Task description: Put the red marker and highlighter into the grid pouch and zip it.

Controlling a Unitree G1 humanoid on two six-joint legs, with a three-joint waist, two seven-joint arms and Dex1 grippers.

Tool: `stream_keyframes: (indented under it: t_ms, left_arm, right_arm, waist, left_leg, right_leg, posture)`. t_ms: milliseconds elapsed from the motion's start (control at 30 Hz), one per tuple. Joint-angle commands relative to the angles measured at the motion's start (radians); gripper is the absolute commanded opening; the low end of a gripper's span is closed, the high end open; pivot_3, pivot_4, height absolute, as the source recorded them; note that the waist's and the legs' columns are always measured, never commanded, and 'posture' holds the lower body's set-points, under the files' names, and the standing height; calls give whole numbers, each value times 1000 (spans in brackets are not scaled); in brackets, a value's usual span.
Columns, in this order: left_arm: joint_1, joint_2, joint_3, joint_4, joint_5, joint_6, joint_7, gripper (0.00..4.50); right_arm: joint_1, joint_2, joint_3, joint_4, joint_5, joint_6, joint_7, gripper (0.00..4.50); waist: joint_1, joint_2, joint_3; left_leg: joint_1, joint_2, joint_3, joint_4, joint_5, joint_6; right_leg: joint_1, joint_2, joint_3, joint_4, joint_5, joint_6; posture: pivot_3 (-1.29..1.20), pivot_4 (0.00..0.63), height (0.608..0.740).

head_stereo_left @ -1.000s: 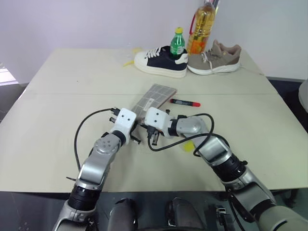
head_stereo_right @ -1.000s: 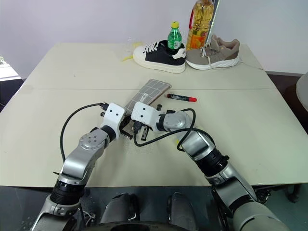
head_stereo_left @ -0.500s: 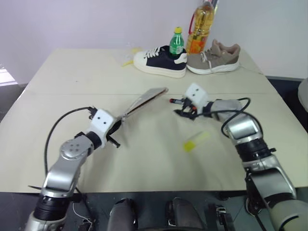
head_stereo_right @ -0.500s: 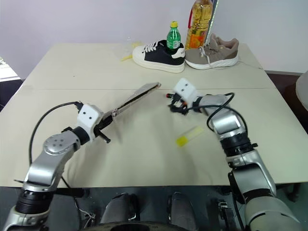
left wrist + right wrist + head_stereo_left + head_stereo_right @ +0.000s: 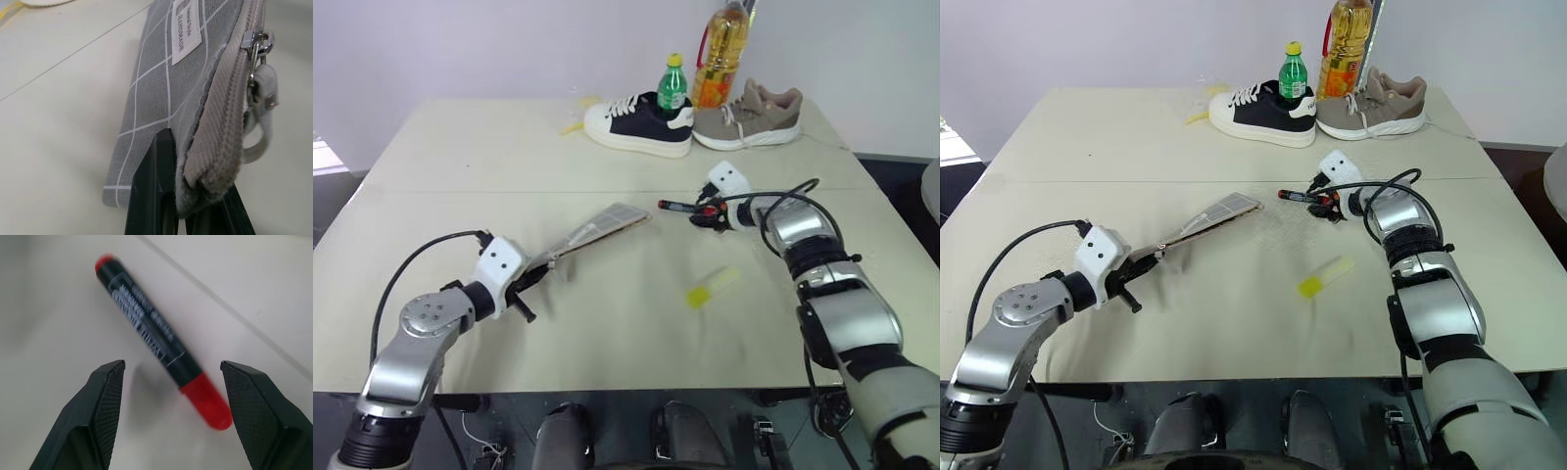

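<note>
My left gripper [image 5: 533, 282] is shut on the near end of the grid pouch [image 5: 599, 224], whose far end slopes down toward the table. In the left wrist view the pouch's broad checked face is seen, with its white label and the metal zipper pull [image 5: 257, 41] by the held end. The red marker [image 5: 679, 207] lies on the table right of the pouch. Just behind the marker's red cap is my right gripper [image 5: 704, 214], open. The marker [image 5: 161, 340] lies slightly beyond the two spread fingers. Nearer me on the table lies the yellow highlighter [image 5: 713, 287], untouched.
At the far edge of the table stand a white and navy shoe [image 5: 639, 124], a beige shoe [image 5: 749, 117], a green bottle [image 5: 674, 86] and a bottle of oil [image 5: 722, 54]. A small yellow scrap [image 5: 574, 127] lies left of the shoes.
My right gripper let go near the pouch, opened and swung right and away to the marker. My left gripper drew back to the left, pulling the pouch with it.
</note>
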Motion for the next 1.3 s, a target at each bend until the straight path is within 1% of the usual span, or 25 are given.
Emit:
stream_keyframes:
  t_ms: [33,100,133,200,233,267,300,367,500,600,700,733,833,900,1000,1067,1300]
  left_arm:
    - [13,9,30,-28,3,-12,15,0]
    - [16,5,30,-28,6,-14,24,0]
    - [17,3,32,-27,6,-13,31,0]
    - [17,-4,36,-21,5,-13,44,0]
    - [16,-6,38,-17,4,-13,49,0]
    - [16,-7,39,-14,4,-13,52,0]
    - [16,-7,40,-11,3,-14,54,0]
    - [14,-6,38,-6,4,-17,54,0]
    - [10,-7,37,7,4,-24,56,0]
    - [4,-15,42,13,-2,-25,63,0]
    - [-2,-18,44,22,0,-28,68,0]
    - [-5,-19,42,27,-1,-32,64,0]
    - [-19,-16,31,47,2,-38,53,0]
    - [-33,-15,27,61,2,-42,46,0]
    - [-57,-15,16,78,0,-46,33,0]
    - [-71,-16,8,86,2,-46,27,0]
    - [-91,-17,-9,86,3,-37,13,0]
  right_arm:
    - [-46,9,-20,66,-4,6,9,3220]
    - [-49,10,-30,89,-3,3,9,2684]
    - [-49,9,-31,91,-4,3,12,2569]
    - [-46,7,-37,86,-3,12,24,1494]
    - [-45,6,-40,82,-2,15,28,1072]
    - [-44,5,-41,80,-2,16,31,495]
    - [-41,4,-43,76,-4,17,31,291]
    - [-38,2,-46,72,-6,17,32,294]
    - [2,-18,-34,-5,-15,-3,63,294]
    - [52,-60,-22,-153,-18,-47,116,294]
    - [137,-136,-24,-376,-19,-161,153,294]
    - [189,-174,-41,-505,7,-190,189,294]
    - [312,-261,-70,-791,72,-176,278,294]
    - [351,-288,-75,-879,90,-138,296,294]
    - [397,-314,-66,-976,95,-126,311,294]
    - [408,-306,-61,-1014,89,-116,294,294]
    - [387,-241,-4,-1013,39,-78,232,294]
  waist:
    - [0,0,0]
    - [1,0,0]
    - [1,0,0]
    - [1,0,0]
    - [0,0,0]
    - [0,0,0]
    - [-1,0,0]
    - [-1,0,0]
    - [1,0,0]
    - [1,1,0]
    - [5,2,1]
    - [6,3,2]
    - [8,3,2]
    - [4,2,1]
    - [3,2,1]
    - [5,2,1]
    - [7,1,1]
  left_leg:
    - [0,0,0,0,2,-3]
    - [0,0,0,0,2,-3]
    - [0,0,0,0,2,-3]
    - [0,0,0,0,1,-3]
    - [0,0,0,0,1,-3]
    - [0,0,0,0,1,-3]
    - [0,0,0,0,1,-3]
    - [0,0,0,0,2,-3]
    - [0,0,0,0,1,-3]
    - [0,0,0,0,1,-3]
    - [0,0,0,0,1,-3]
    - [0,0,0,0,1,-3]
    - [0,0,-1,-1,1,-2]
    - [0,0,-1,-1,0,0]
    - [1,0,-1,-1,0,0]
    - [1,0,-1,0,0,0]
    - [1,0,-1,0,0,0]
  right_leg:
    - [0,0,0,0,0,0]
    - [0,0,0,0,0,0]
    - [0,0,0,0,0,0]
    - [0,0,0,0,0,0]
    - [0,0,0,0,0,0]
    - [0,0,0,0,0,0]
    - [0,0,0,0,0,0]
    - [0,0,0,0,0,0]
    - [0,0,0,0,0,0]
    - [0,0,0,0,0,0]
    - [0,0,0,0,0,0]
    - [0,-1,0,0,0,0]
    - [0,-1,0,-1,0,0]
    - [1,0,0,-1,0,0]
    - [1,0,0,0,0,0]
    - [1,0,0,0,0,0]
    - [1,0,0,0,0,0]
  posture:
    - [0,150,705]
    - [0,150,705]
    - [0,150,705]
    - [0,150,705]
    - [0,150,705]
    - [0,150,705]
    - [0,150,705]
    - [0,150,705]
    - [0,150,705]
    - [0,150,705]
    - [0,150,705]
    - [0,150,705]
    - [0,150,705]
    - [0,150,705]
    - [0,150,705]
    - [0,150,705]
    - [0,150,705]
